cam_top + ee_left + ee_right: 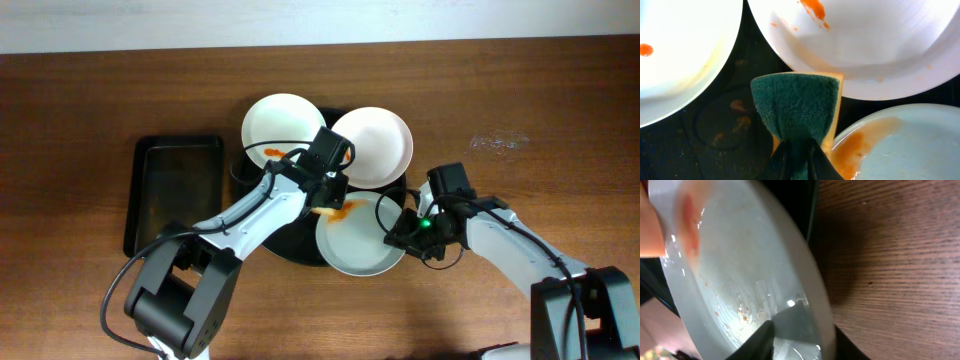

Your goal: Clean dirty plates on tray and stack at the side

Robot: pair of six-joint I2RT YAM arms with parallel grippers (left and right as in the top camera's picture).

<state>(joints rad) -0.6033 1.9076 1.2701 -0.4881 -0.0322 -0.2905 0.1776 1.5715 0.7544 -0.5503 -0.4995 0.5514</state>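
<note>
Three white plates sit on the round black tray [300,245]: one at the back left [280,125], one at the back right [378,145], and a front one [362,245] with an orange smear on its back-left rim. My left gripper [328,195] is shut on a green and yellow sponge [797,107], which hangs over the tray [715,130] between the plates, beside the front plate's smear [855,150]. My right gripper [405,232] is closing on the front plate's right rim [810,280], one finger [762,340] inside and the other outside.
A smaller rectangular black tray [175,190] lies left of the round one. Brown wooden table [890,255] surrounds the trays. Orange sauce spots mark the back-left plate [646,49] and the back-right plate [815,9].
</note>
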